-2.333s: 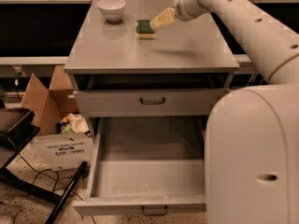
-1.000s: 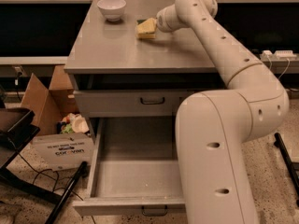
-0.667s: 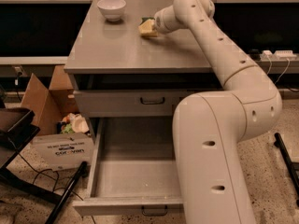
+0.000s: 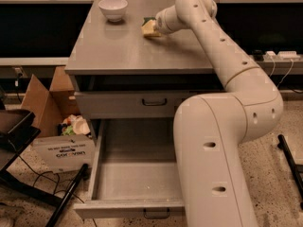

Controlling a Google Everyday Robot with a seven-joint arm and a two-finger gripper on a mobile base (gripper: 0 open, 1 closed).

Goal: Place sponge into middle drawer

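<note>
The sponge (image 4: pixel 147 20) lies on the grey cabinet top (image 4: pixel 118 48), right of the white bowl. Only a sliver of its dark green layer shows behind the gripper. My gripper (image 4: pixel 151 29), pale yellow at its tip, is down on the cabinet top right at the sponge and covers most of it. The middle drawer (image 4: pixel 135 181) is pulled wide open below, with its flat grey floor bare and a small dark loop handle (image 4: pixel 156 215) on its front. My white arm crosses in front of the drawer's right side.
A white bowl (image 4: pixel 112 8) stands at the back left of the cabinet top. The upper drawer (image 4: pixel 123 104) is closed, showing its flat front. A cardboard box (image 4: pixel 40 96), a white printed box (image 4: pixel 61 152) and a black stand (image 4: pixel 19 141) sit on the floor at the left.
The gripper has moved left from beside the sponge to on top of it, and the arm has swung across the view. In the last second it has barely shifted.
</note>
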